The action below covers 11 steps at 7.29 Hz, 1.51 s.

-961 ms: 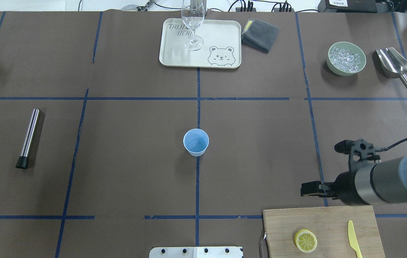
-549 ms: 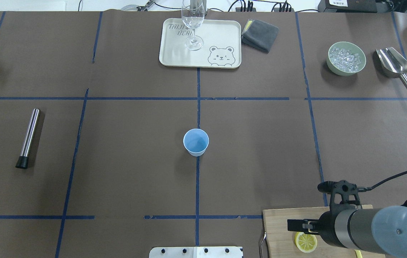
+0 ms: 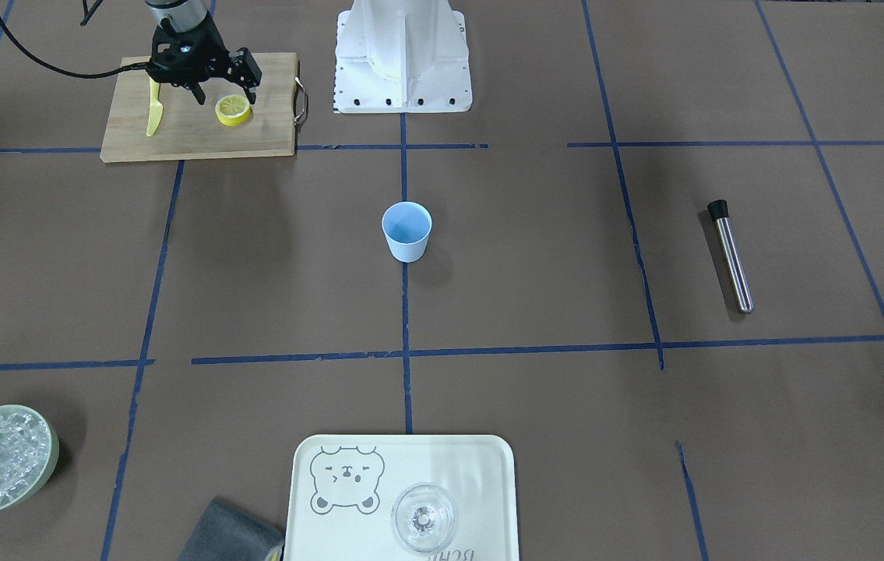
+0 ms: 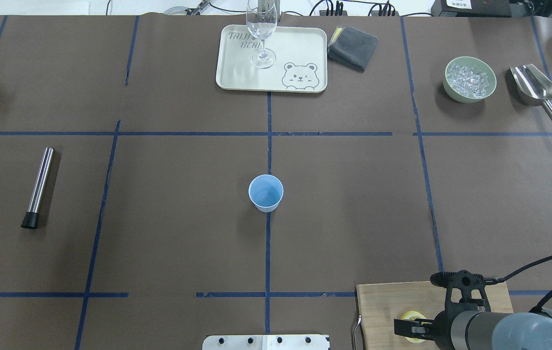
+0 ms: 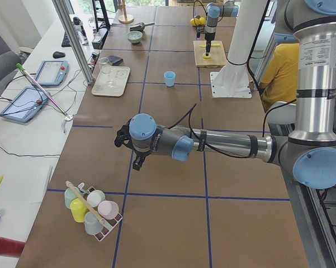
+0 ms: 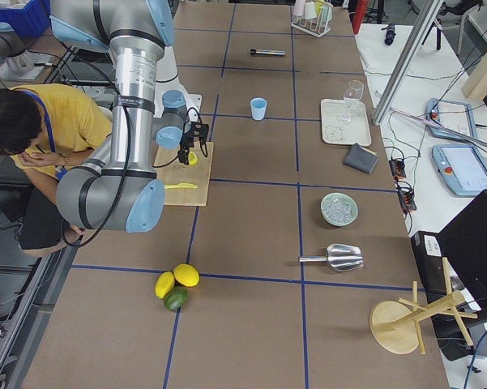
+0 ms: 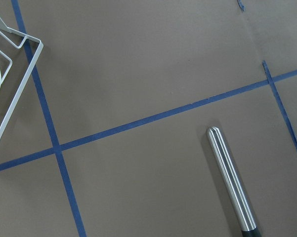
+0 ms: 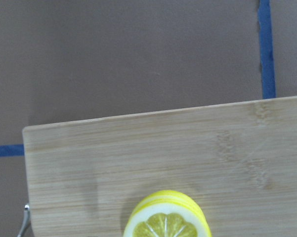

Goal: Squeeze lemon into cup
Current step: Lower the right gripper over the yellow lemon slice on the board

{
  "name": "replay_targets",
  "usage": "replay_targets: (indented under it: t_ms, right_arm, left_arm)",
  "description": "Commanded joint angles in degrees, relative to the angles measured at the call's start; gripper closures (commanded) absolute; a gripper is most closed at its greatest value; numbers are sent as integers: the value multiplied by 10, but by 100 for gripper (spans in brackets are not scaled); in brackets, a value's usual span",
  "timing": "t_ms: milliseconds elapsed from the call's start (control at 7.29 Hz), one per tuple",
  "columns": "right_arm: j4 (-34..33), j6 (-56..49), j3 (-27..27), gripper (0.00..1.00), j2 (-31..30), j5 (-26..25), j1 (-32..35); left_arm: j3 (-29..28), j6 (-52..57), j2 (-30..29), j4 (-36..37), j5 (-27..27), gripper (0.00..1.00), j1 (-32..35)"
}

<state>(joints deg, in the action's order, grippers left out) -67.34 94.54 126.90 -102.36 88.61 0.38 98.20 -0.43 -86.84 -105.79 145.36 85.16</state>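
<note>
1. From above, the right claw [image 4: 408, 327] covers most of the lemon [image 4: 409, 317]; only a yellow edge peeks out.
2. The right wrist view cuts the lemon off at the bottom.
3. The left claw [image 5: 136, 162] is small and dark, so I cannot tell if its fingers are apart.
4. The glass [image 4: 261, 34] loses its top at the overhead picture's edge.
5. The metal stick [image 7: 231, 182] runs off the left wrist picture's bottom.

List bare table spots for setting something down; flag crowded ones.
Bare: the wide stretch between the cup and the steel rod; also between the cup and the tray. Crowded: the cutting board, with lemon, knife, and the right pincer open over it.
</note>
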Motion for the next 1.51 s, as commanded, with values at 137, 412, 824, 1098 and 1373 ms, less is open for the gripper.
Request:
replay_targets:
  t_ms: [137,412,824,1098,1373]
  right_arm:
    - [-3,1,-13,1,6,-2,-5]
    - [-3,1,-12,1,7,-2,-6]
    - [-3,2,-12,10,8,-5,-8]
    - [-3,3,-11,9,8,-5,-9]
    - [-3,2,-11,9,8,-5,-10]
  left_arm:
    - [2,-1,0,-1,1,0,1]
    - [2,0,0,-1,0,0,1]
    - [4,0,1,-1,1,0,1]
    - [5,0,0,-1,0,0,3]
    - [6,0,1,-1,0,0,4]
